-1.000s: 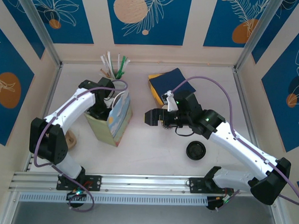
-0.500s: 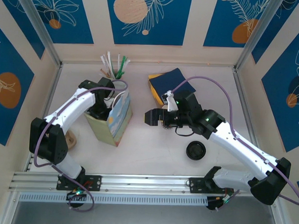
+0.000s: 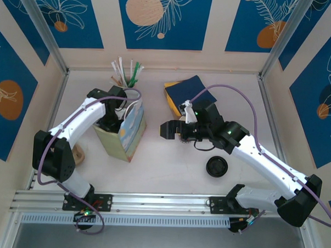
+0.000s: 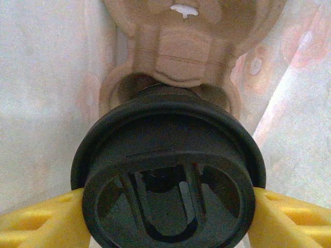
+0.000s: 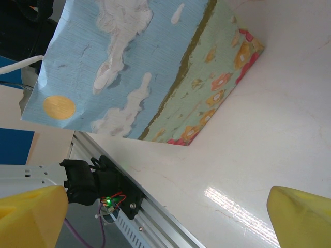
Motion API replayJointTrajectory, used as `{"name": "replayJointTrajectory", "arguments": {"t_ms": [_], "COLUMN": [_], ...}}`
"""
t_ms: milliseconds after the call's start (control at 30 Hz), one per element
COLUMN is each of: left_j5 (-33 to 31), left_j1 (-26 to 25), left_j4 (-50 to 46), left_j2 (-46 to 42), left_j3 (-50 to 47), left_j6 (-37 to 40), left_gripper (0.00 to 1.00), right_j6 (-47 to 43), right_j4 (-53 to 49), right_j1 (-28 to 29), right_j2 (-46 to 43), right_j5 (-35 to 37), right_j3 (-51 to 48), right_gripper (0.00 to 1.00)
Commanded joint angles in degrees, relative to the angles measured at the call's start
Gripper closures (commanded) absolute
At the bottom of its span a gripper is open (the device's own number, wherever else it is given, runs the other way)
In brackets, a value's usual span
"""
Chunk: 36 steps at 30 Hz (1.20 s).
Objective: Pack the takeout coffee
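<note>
Handling the coffee cup likely calls for a gentle, upright hold at the stiff lid rim, since such a cup is light, crushable and apt to spill. The left pincer, fairly wide, clasps that lid between its tips inside the gift bag, with a pulp tray just beyond. The right pincer gapes fully and holds nothing, the bag just ahead of it.

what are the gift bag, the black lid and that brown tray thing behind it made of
gift bag: paper, matte, judging by the fine woven-looking grain, printed clouds and flowers, and a crisp folded edge.
takeout coffee lid: most likely black plastic, since it is smooth with a faint sheen and moulded ridges.
cup carrier: probably moulded pulp, as it is tan and dull with soft, rounded pressed shapes.
</note>
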Motion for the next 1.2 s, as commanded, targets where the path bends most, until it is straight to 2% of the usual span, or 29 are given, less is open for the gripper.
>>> {"name": "replayJointTrajectory", "arguments": {"t_ms": [0,1167], "left_j5": [-2.61,-2.68], "left_j1": [1.13,1.24], "left_j4": [-0.86,-2.09], "left_j2": [0.73,-1.45], "left_j3": [-0.90,-1.16], "left_j6": [-0.69,-1.39], "left_gripper": [0.28,0.28], "right_j6": [0.00,-0.12], "right_j4": [0.45,0.71], "right_j1": [0.35,0.37], "right_j2": [0.41,0.67], "right_j5": [-0.98,-1.16], "right_j3": [0.52,0.26], "right_gripper": [0.01,0.01]}}
